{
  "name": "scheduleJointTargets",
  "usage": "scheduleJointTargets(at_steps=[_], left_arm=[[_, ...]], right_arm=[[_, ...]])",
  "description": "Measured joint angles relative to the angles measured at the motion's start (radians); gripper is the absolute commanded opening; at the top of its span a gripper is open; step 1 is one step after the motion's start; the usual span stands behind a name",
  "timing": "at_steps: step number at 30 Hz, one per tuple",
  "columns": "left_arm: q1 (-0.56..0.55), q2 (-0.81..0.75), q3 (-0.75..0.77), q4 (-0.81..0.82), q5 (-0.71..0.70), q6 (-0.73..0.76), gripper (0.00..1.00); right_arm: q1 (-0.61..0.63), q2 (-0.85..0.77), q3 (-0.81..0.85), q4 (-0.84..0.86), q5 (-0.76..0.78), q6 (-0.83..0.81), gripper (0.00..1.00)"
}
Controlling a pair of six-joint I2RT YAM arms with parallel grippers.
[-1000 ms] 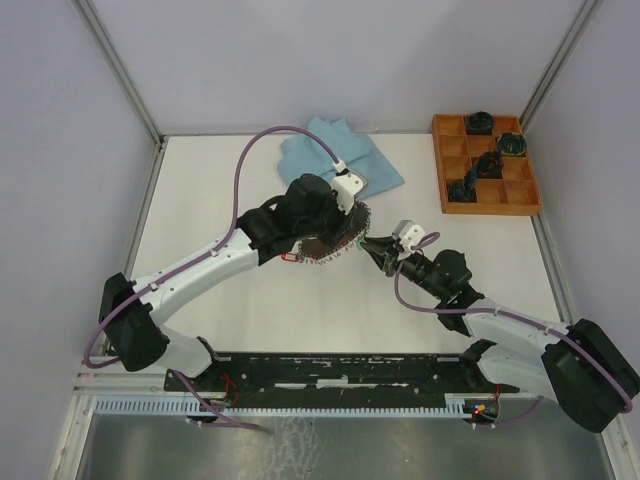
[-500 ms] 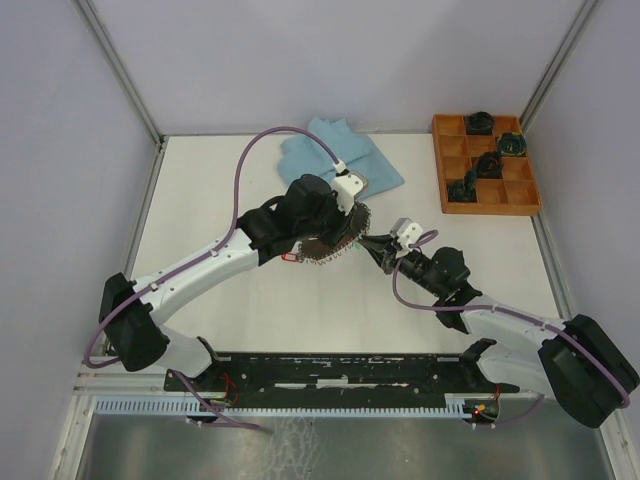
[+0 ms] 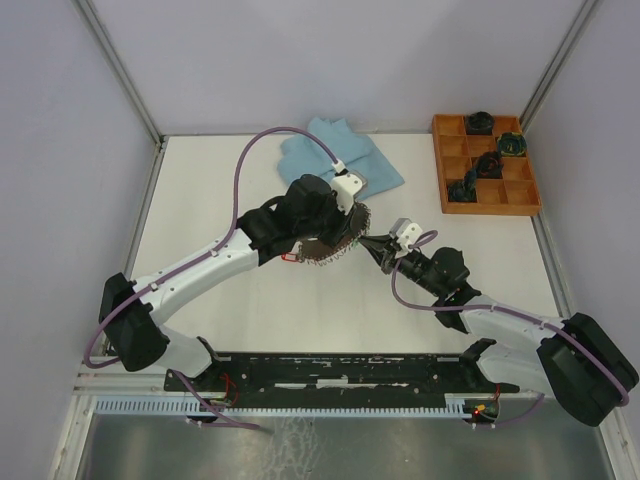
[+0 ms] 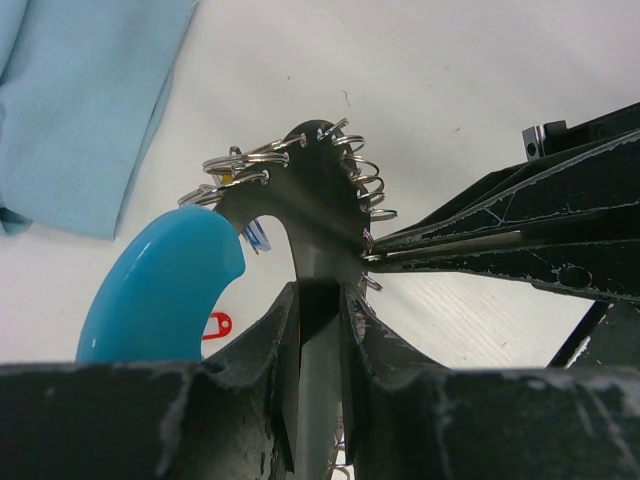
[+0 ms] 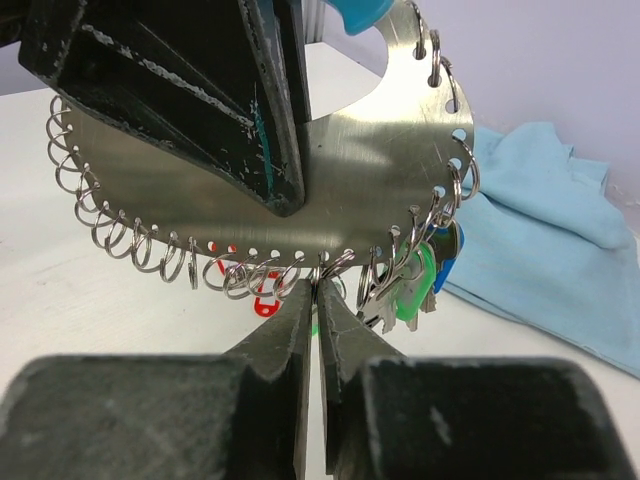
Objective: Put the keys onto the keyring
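Observation:
The keyring (image 3: 336,243) is a grey metal plate edged with small wire rings, with a light-blue segment (image 4: 165,290). My left gripper (image 4: 320,295) is shut on the plate (image 5: 340,180) and holds it upright above the table. Keys with a green tag (image 5: 410,290) and a blue tag (image 5: 446,262) hang from rings at its lower right. My right gripper (image 5: 317,290) has its tips at the plate's bottom edge, jaws almost together, pinching one small ring (image 4: 371,257). A sliver of green shows behind its fingers. A red tag (image 4: 215,324) lies on the table below.
A folded light-blue cloth (image 3: 340,155) lies behind the left arm. An orange compartment tray (image 3: 486,166) with several dark items stands at the back right. White walls with metal posts close in the table on three sides.
My right gripper has crept slightly left onto the plate's edge and its jaws have narrowed. The left arm and the keyring have held still.

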Motion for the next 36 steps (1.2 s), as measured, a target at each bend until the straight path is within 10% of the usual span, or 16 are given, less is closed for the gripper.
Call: scheduleJointTargets(at_steps=[17,36], left_arm=[[-0.001,-0.056,-0.155,0.112,-0.058,-0.240,0.04],[0.204,-0.167,-0.688,0.636,0.188,-0.681,0.56]], right_arm=[[0.002,-0.107,-0.008,-0.146,0.000,-0.016,0.01],[0.010,-0.116,-0.027,-0.264,-0.014,-0.026,0.01]])
